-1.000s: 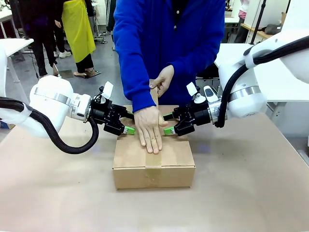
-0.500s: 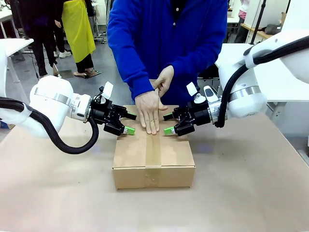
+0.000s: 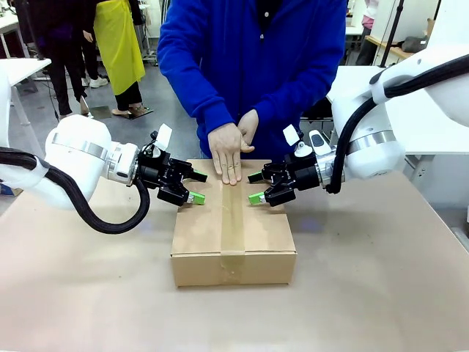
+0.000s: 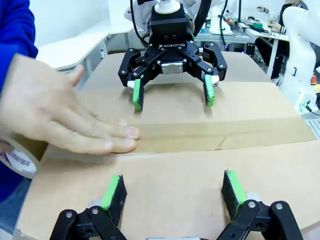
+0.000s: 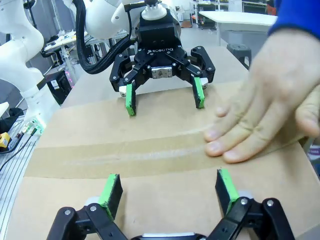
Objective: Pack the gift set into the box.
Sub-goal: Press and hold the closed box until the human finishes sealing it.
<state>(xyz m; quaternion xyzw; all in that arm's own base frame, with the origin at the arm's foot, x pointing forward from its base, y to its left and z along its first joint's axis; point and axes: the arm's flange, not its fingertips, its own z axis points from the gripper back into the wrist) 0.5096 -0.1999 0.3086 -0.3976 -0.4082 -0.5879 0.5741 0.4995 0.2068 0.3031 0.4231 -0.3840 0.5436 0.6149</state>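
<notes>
The box stands shut in the middle of the table, a strip of brown tape running along its top seam. The gift set is hidden from view. My left gripper is open, its green pads resting on the left part of the box top. Facing it from the right side, my right gripper is open too, on the right part of the top. A person's hand lies flat on the tape at the box's far edge, between the two grippers.
The person in a blue top stands close against the table's far side. A roll of tape is held at the box's far end. Bare tabletop surrounds the box on the near, left and right sides.
The person's hand has slid along the tape from the middle of the box top back to its far edge. Both grippers have stayed in place.
</notes>
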